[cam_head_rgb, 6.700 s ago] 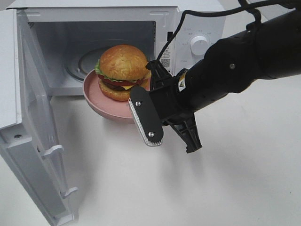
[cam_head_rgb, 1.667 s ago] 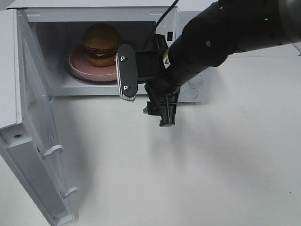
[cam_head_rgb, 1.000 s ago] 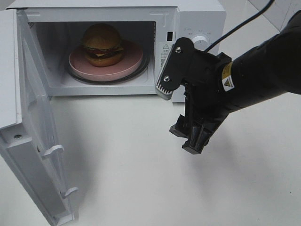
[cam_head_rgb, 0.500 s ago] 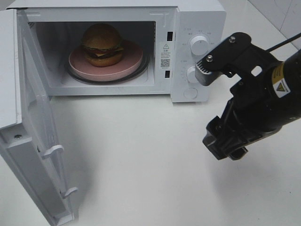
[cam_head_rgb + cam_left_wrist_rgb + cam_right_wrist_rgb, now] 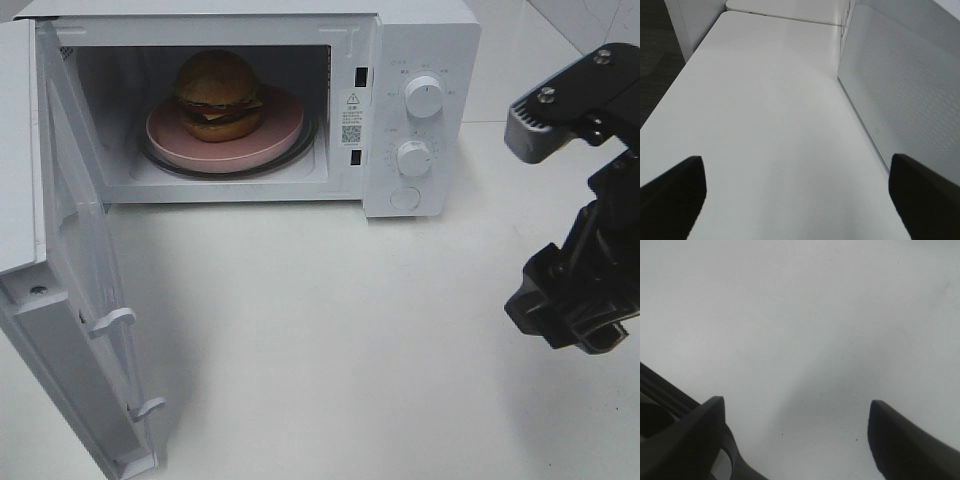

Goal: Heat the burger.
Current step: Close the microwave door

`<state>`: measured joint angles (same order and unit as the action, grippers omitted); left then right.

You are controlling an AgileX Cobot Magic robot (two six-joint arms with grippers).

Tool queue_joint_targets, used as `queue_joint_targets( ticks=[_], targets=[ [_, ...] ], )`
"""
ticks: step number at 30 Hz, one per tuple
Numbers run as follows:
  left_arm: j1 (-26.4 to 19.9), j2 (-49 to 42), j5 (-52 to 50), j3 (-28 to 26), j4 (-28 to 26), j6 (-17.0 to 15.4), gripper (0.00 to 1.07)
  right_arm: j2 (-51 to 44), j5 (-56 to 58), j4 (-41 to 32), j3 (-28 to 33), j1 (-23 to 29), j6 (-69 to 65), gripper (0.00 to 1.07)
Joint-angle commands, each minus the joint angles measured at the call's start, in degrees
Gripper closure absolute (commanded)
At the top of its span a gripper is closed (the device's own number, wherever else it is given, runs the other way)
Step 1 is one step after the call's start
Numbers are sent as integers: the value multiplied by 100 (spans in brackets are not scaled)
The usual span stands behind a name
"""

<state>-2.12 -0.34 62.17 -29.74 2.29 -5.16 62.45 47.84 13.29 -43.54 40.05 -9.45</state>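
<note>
So the burger [image 5: 217, 92] sits inside the microwave [image 5: 420, 40], on a pink plate [image 5: 280, 130], a bit left of the plate's middle. The plate rests on the round turntable in the cavity. Bun on top, and I can see a cheese layer and a dark patty under it. The door [image 5: 70, 300] hangs wide open, swung out to the left side of the high view, with its inner face showing.

The right hand [image 5: 560, 225] is way over at the right edge of that view, above the bench [image 5: 330, 340] and well apart from the microwave. It's spread open with nothing between the fingers; the wrist cam shows the same, just bare white bench between the two dark tips [image 5: 797, 440].

The left hand [image 5: 797, 195] only shows up in its own wrist cam. It's open wide too and empty, hovering over the bench with a white dotted panel [image 5: 910, 95] off to one side.

Two round knobs [image 5: 424, 97] sit one above the other on the microwave's front panel, with a round button below them.
</note>
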Motion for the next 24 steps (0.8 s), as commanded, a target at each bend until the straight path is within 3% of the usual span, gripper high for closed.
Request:
queue_joint_targets(
  ticks=[1, 6, 13, 20, 24],
  targets=[
    [6, -103, -69, 11, -17, 6, 16, -372, 367, -17, 11, -17, -86, 33],
    [6, -103, -69, 11, -17, 6, 16, -710, 481, 6, 155, -17, -86, 33],
    [6, -103, -69, 11, -17, 6, 16, -1593, 527, 11, 802, -126, -86, 33],
    [6, -103, -69, 11, -17, 6, 16, -2555, 584, -52, 1358, -1306, -86, 33],
    [6, -103, -69, 11, -17, 6, 16, -2928, 579, -120, 1364, -1644, -86, 33]
  ],
)
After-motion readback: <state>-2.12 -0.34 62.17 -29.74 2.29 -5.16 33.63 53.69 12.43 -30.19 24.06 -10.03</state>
